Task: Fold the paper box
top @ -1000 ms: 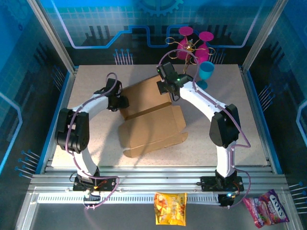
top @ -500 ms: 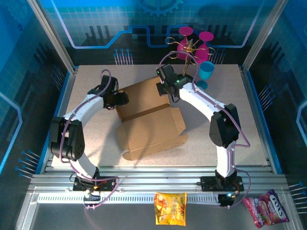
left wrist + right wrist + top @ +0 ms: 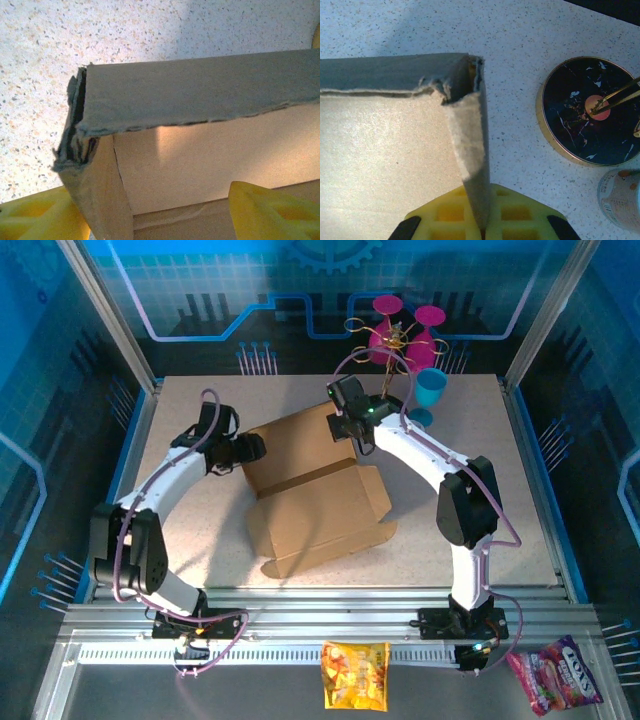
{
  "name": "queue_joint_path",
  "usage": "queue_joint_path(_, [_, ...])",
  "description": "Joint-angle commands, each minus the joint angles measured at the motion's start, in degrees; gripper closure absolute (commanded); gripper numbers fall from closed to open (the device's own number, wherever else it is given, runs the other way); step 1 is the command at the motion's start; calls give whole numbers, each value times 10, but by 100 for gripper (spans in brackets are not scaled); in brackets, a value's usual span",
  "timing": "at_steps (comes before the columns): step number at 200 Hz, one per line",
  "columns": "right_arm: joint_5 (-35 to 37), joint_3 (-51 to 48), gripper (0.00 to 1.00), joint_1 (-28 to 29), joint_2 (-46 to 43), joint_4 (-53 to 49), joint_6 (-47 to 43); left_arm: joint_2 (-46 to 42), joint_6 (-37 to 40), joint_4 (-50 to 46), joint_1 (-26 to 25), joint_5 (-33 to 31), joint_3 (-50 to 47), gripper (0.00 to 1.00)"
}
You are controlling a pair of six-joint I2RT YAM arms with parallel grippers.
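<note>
Top external view puts the box point(image 3: 315, 495) in the middle of the surface point(image 3: 530, 490), between my two arms. Its far half is raised into a shallow tray and its near half lies flat with the flaps spread.

I judge it to be light, thin cardboard, stiff across the panels but ready to bend at the creases and to crush or tear at its ragged edges. Pushed from one side alone, it would likely slide. The best hold looks like the top edge of a wall near a corner, pinched across its thickness.

The right claw point(image 3: 345, 425) has that hold: on the right wrist view its yellow pads are closed on the tray's right wall. The left claw point(image 3: 252, 448) sits at the tray's far left corner with its fingers point(image 3: 270, 210) apart. They straddle the left wall, with a clear gap on the inner side.

The tray holds nothing that I can see. At the far right stands a blue cup point(image 3: 431, 390); I cannot tell what is in it.
</note>
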Motion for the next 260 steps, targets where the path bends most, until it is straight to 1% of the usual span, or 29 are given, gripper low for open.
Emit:
queue_joint_path(1, [-7,1,100,-5,-24,0,15,-2,-17,10,5,29,-38,32])
queue_joint_path(46, [-12,6,100,-8,-19,-7,15,3,-48,82,1,6,-87,35])
queue_joint_path(67, [-15,4,100,-9,-19,-7,16,4,-45,88,-9,-16,-91,38])
queue_joint_path(76, [-16,4,100,-10,-18,-8,17,7,-45,92,-11,-23,-95,41])
queue_joint_path(96, [-18,5,100,-11,-17,-8,20,19,-49,100,-14,-36,-102,51])
queue_joint_path(120, [-20,8,100,-14,-16,-10,25,21,-56,104,-23,-74,-111,58])
queue_joint_path(149, [-22,8,100,-17,-16,-11,29,33,-59,102,-33,-104,-111,63])
queue_joint_path(159, [-24,8,100,-17,-15,-10,30,40,-64,100,-35,-113,-109,68])
queue_joint_path(173, [-25,10,100,-17,-15,-11,30,47,-66,97,-37,-128,-105,78])
queue_joint_path(188, [-26,10,100,-17,-14,-12,30,53,-66,86,-40,-151,-97,85])
queue_joint_path(211, [-25,7,100,-17,-16,-13,29,65,-65,53,-48,-190,-76,100])
queue_joint_path(238, [-20,2,100,-16,-19,-15,25,65,-64,21,-60,-227,-57,100])
queue_joint_path(260, [-1,-4,100,-14,-19,-20,16,64,-61,-13,-67,-244,-34,100])
